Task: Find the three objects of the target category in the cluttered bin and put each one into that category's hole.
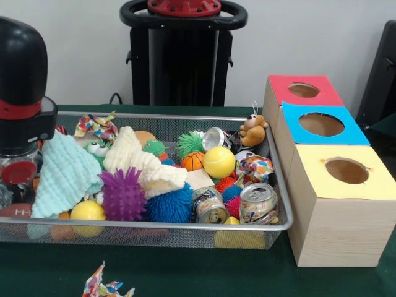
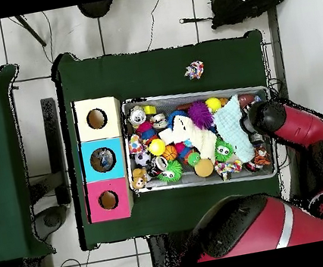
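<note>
Front view, gripper (image 1: 15, 164) low over bin's (image 1: 185, 226) left end, grip unclear, crushed cans (image 1: 257, 203) well apart, opposite end.

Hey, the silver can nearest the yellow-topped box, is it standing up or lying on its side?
Upright. The can stands in the bin's near corner, top rim and pull-tab facing up, slightly dented.

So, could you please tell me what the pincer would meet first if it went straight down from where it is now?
Probably the clutter at that end of the mesh bin, right beside the pale green cloth. The arm's black wrist hides the pincer itself, so which item is uncertain.
</note>
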`<state>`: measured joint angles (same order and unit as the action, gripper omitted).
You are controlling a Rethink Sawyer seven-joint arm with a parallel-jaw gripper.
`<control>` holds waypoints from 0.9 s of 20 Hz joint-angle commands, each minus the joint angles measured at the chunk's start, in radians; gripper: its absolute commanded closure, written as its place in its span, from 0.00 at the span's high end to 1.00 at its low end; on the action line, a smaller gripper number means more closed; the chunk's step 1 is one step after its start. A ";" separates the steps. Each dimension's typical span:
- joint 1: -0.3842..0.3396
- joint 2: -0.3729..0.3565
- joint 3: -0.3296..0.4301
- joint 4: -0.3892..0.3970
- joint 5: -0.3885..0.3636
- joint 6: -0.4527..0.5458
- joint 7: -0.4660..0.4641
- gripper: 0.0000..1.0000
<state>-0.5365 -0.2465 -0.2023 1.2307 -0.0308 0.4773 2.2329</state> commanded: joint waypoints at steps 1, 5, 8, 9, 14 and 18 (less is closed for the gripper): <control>-0.020 0.041 0.026 -0.003 -0.011 -0.060 0.087 1.00; -0.012 0.017 0.019 0.017 -0.010 -0.049 0.091 1.00; 0.000 -0.002 0.011 0.036 -0.010 -0.040 0.097 1.00; 0.004 -0.006 0.009 0.040 -0.011 -0.040 0.100 1.00; 0.039 -0.047 -0.025 0.049 -0.008 0.003 0.110 1.00; 0.076 -0.059 -0.066 0.035 -0.009 0.009 0.127 1.00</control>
<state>-0.5014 -0.2575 -0.2526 1.2325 -0.0310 0.4769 2.2329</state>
